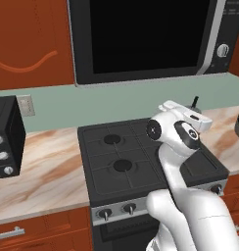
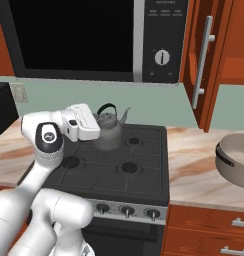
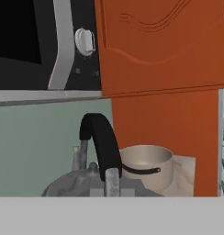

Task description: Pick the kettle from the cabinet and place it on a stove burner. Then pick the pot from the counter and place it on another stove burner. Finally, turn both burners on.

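Note:
The small grey kettle (image 2: pixel 110 132) with its black arched handle (image 3: pixel 102 144) hangs at the end of my hand, over the back right of the black cooktop (image 2: pixel 144 177). My gripper (image 2: pixel 101 120) is shut on the kettle by that handle; I cannot tell whether its base touches the grate. In the left base view my hand hides all but the handle's tip (image 1: pixel 194 102). Burners (image 2: pixel 129 167) (image 1: pixel 122 165) lie bare in front. The wide pot (image 2: pixel 236 160) (image 3: pixel 148 167) rests on the marble counter (image 2: pixel 194 160) to the right. The cabinet door (image 2: pixel 214 65) stands open above it.
A black microwave (image 1: pixel 146 39) hangs low over the stove. A dark toaster oven (image 1: pixel 6 137) stands on the left counter. Knobs (image 2: pixel 127 211) line the stove's silver front. Wooden drawers (image 2: pixel 209 235) sit below the counter.

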Motion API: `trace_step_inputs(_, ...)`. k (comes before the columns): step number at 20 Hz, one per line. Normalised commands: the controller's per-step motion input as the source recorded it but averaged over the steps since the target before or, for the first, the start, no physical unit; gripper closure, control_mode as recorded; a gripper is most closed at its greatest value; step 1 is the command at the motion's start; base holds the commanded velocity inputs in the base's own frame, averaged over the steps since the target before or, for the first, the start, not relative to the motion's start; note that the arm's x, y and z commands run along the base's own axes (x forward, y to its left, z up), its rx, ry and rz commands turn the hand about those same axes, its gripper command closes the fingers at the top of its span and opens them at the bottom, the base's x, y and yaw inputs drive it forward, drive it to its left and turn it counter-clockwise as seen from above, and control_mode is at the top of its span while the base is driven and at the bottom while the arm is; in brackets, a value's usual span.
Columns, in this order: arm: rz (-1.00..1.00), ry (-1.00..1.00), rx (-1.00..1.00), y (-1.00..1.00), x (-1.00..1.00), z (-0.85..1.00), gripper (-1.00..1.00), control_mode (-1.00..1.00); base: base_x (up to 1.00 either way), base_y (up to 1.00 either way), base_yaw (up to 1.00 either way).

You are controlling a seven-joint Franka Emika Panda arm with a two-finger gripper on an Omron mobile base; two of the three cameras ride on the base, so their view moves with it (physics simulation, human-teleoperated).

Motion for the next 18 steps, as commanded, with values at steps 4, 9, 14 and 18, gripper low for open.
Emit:
trace_step_inputs(4,-0.06,0.0,-0.02,0.0,0.28,-0.07,1.0,-1.0,0.0,0.0,0.0)
trace_step_inputs(9,-0.07,0.0,-0.02,-0.01,0.25,-0.04,1.0,-1.0,0.0,0.0,0.0)
trace_step_inputs(14,-0.07,0.0,-0.01,-0.01,0.22,-0.03,1.0,-1.0,0.0,0.0,0.0)
trace_step_inputs(18,-0.08,0.0,-0.01,-0.04,0.24,-0.02,1.0,-1.0,0.0,0.0,0.0)
